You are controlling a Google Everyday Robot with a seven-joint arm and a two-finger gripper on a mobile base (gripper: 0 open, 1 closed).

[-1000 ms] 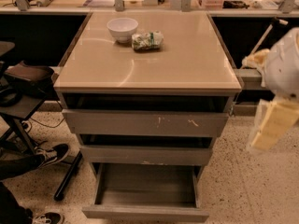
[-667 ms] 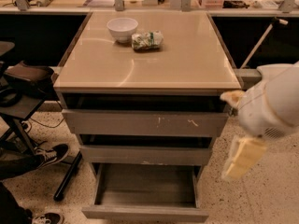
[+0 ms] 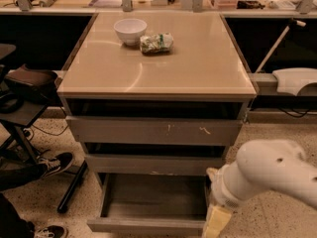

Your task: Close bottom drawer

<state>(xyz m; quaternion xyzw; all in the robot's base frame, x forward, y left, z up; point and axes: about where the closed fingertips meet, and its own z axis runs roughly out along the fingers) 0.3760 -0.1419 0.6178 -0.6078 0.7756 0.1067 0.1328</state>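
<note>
Cabinet: we see a tan-topped unit (image 3: 198, 68) with three grey drawers stacked in its front.
Bottom drawer: the bottom drawer (image 3: 148, 202) sits at the cabinet's foot, pulled well out, its shallow grey box open to view.
Middle drawer: the middle drawer (image 3: 153, 163) stands a little out of the cabinet.
Top drawer: the top drawer (image 3: 153, 131) is widest, with white scratches, just under the cabinet's top.
Gripper: the gripper (image 3: 216, 223) is low at the cabinet's right front corner, just beside the bottom drawer's right end. It is released; we cannot tell whether it touches the drawer.
Arm: the arm (image 3: 270, 175) is white and reaches in from the cabinet's right.
Bowl: the bowl (image 3: 130, 30) is white and stands on the cabinet's top, back left.
Packet: the packet (image 3: 156, 42) is crumpled and green, just beside the bowl.
Shoe: the shoe (image 3: 54, 163) is black and rests on the floor left of the cabinet.
</note>
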